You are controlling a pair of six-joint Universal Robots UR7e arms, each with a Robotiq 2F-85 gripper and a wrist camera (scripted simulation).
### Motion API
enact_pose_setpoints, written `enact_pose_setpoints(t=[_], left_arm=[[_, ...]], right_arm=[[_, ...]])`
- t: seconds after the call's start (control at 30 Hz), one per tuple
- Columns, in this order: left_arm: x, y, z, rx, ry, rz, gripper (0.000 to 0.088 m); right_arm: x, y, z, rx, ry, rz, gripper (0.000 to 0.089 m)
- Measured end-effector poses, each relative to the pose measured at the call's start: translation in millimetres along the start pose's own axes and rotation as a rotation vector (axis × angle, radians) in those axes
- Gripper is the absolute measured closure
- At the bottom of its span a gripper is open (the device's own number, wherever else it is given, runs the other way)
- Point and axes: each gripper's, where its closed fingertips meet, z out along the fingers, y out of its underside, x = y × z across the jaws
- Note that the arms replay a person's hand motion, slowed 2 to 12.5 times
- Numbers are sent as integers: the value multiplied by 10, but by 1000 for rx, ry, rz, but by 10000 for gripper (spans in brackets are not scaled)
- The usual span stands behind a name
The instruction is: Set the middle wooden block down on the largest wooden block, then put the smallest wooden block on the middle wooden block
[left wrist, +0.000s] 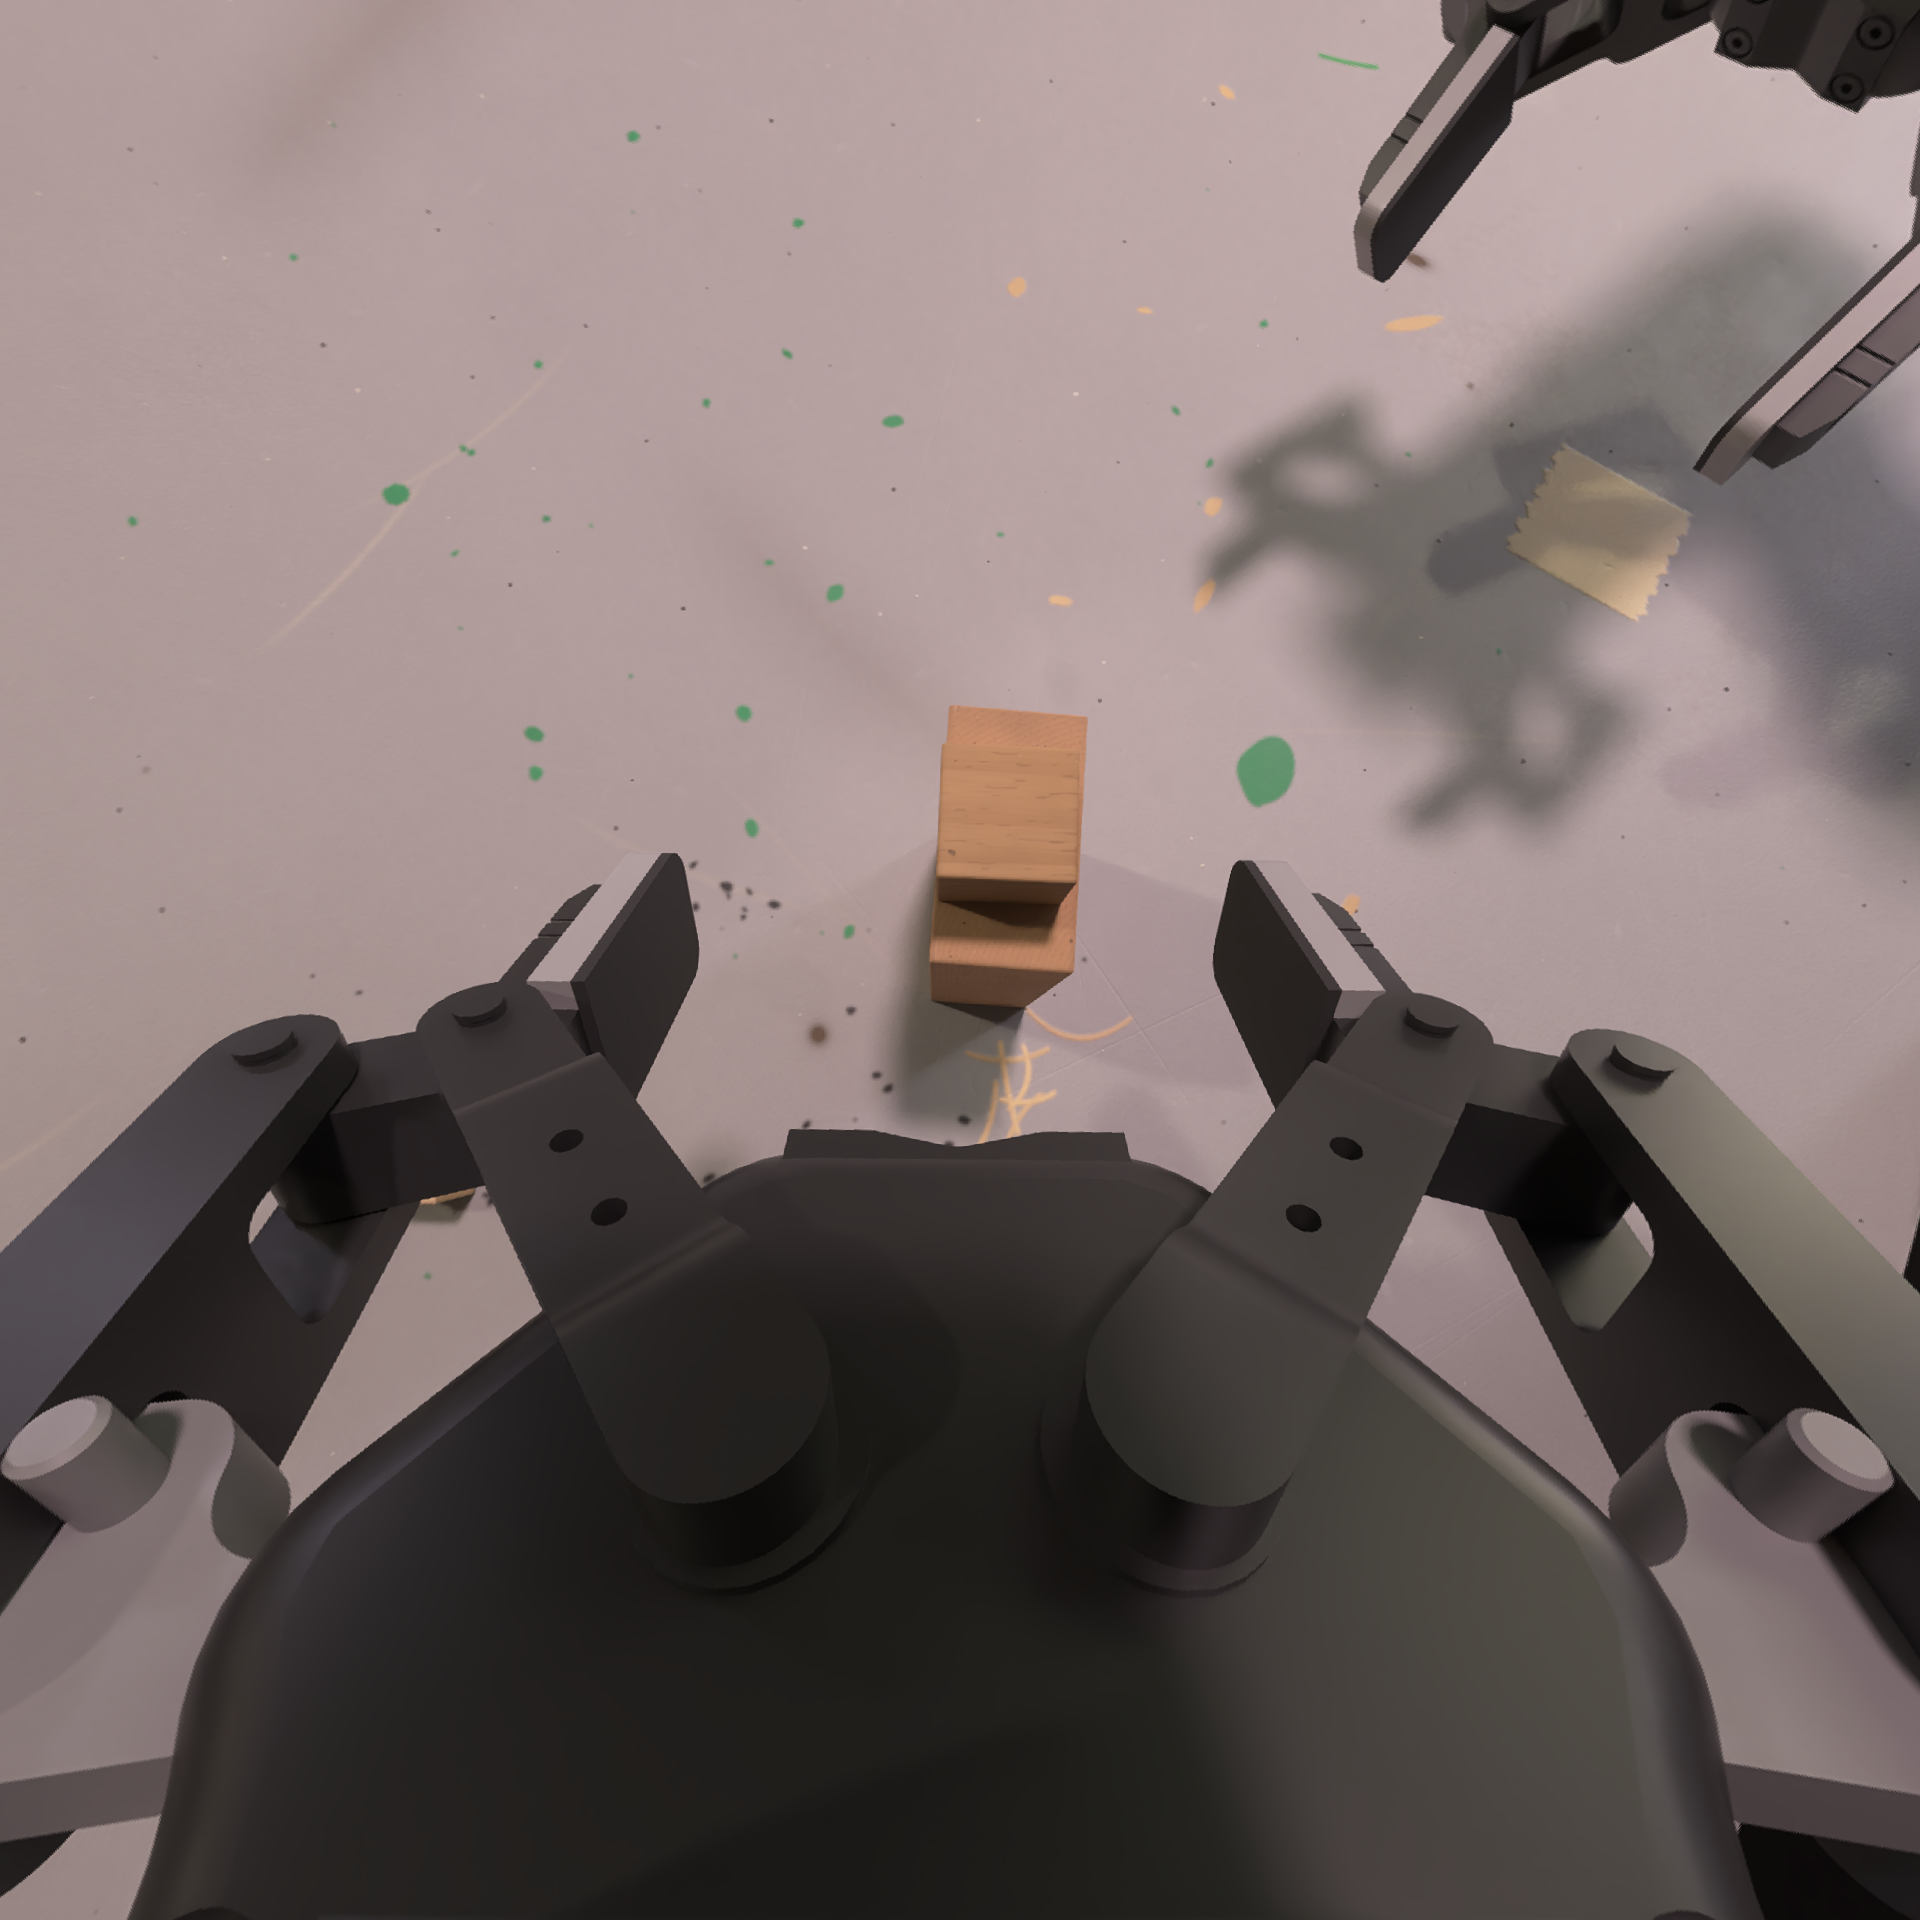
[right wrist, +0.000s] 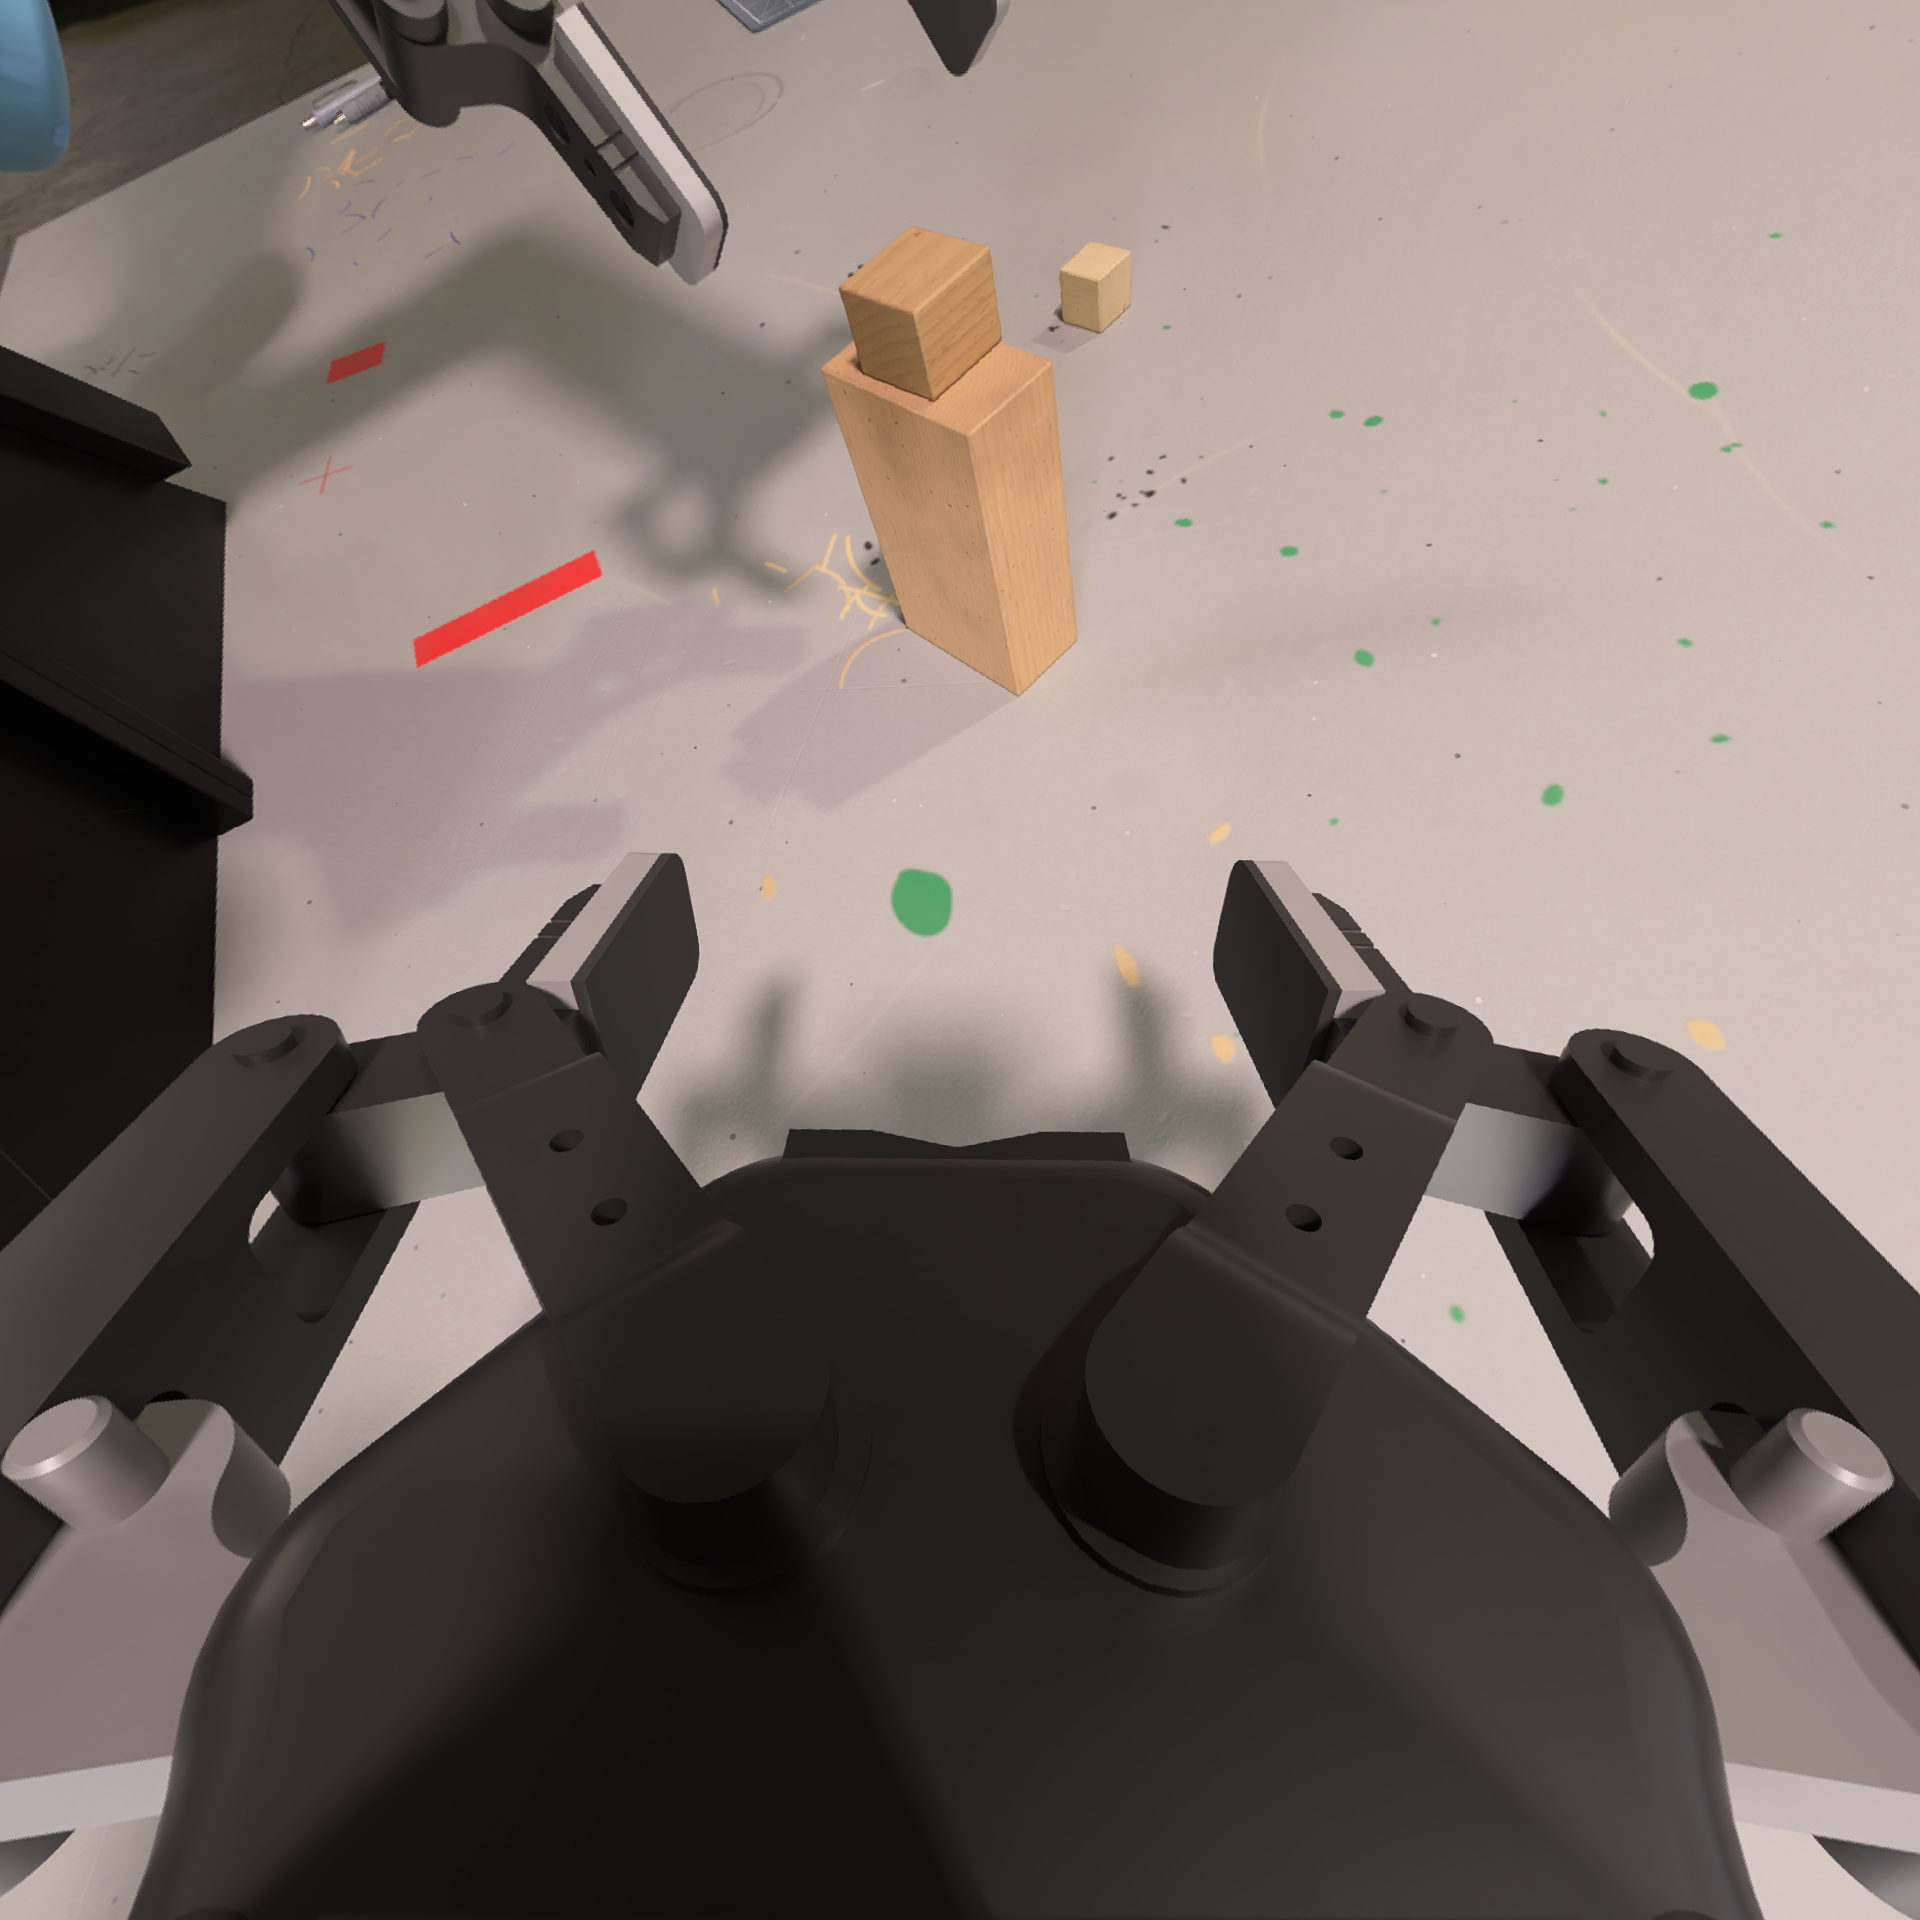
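Sitting on the largest block point(right wrist: 961, 520), middle block point(right wrist: 920, 310) done; smallest block point(right wrist: 1094, 286) upper centre, on table point(right wrist: 1455, 644). Left gripper point(left wrist: 954, 925), right gripper point(right wrist: 954, 925) wide, empty.

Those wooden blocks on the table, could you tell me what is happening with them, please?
The middle wooden block already sits on the upright largest wooden block. The smallest wooden block is on the table beside the stack. Both the left end effector and right end effector are open and hold nothing.
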Motion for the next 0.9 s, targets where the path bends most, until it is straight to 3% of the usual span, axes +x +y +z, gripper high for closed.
enact_pose_setpoints(t=[0.4,0.9], left_arm=[[-222,104,-264,28,-79,-12,28],[-744,402,-585,64,-201,-66,28]], right_arm=[[-6,-7,-8,3,1,-4,39],[1,-3,-6,1,5,-4,39]])
